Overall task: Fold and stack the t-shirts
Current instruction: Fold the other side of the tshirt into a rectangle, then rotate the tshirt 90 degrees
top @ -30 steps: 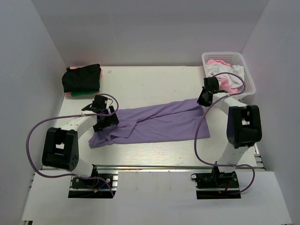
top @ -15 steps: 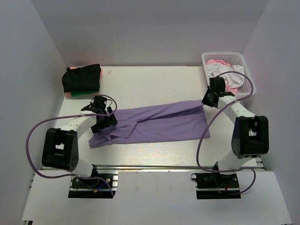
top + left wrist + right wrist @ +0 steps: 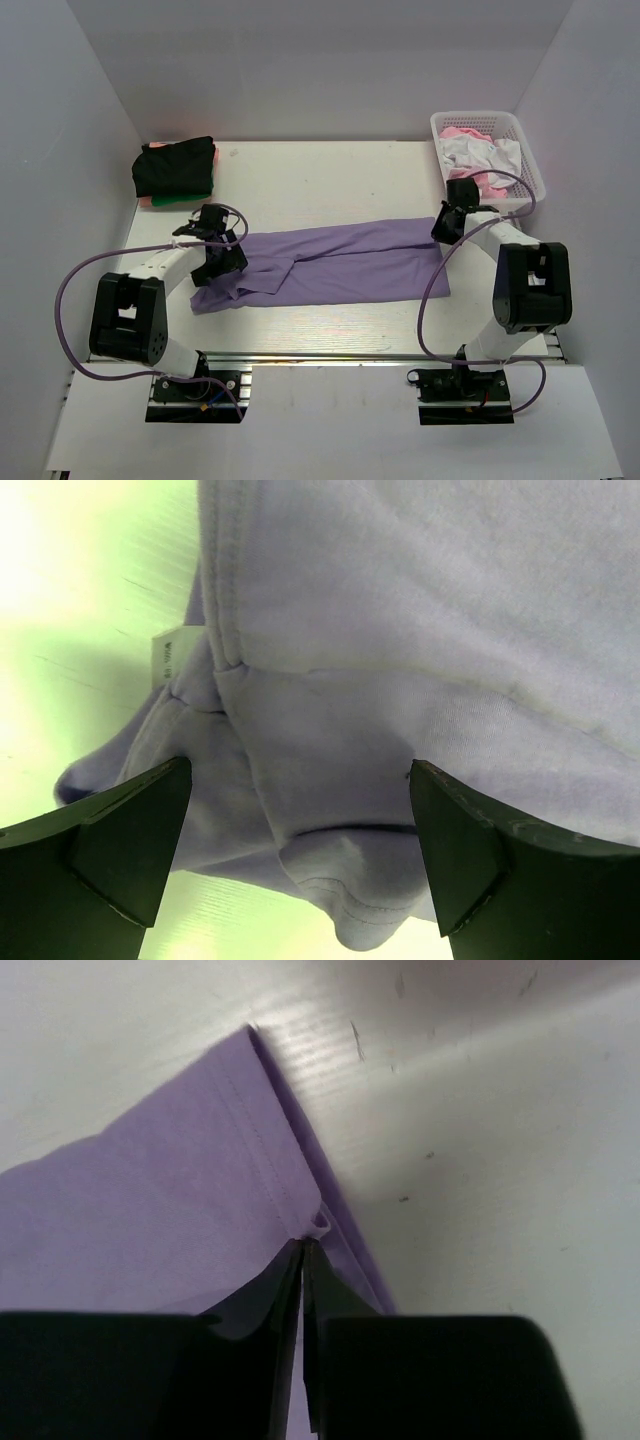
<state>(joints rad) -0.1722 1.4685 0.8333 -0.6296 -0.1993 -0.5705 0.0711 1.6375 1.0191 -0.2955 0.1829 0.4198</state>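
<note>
While right jaws pinch its hem, the lavender t-shirt (image 3: pixel 340 262) lies stretched, left jaws open.

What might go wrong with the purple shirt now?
1. The right gripper pinches only a tiny bit of hem on the purple shirt, so the cloth may slip out.
2. The shirt's left end lies bunched under the open left gripper, so a fold there might come out lumpy.
</note>
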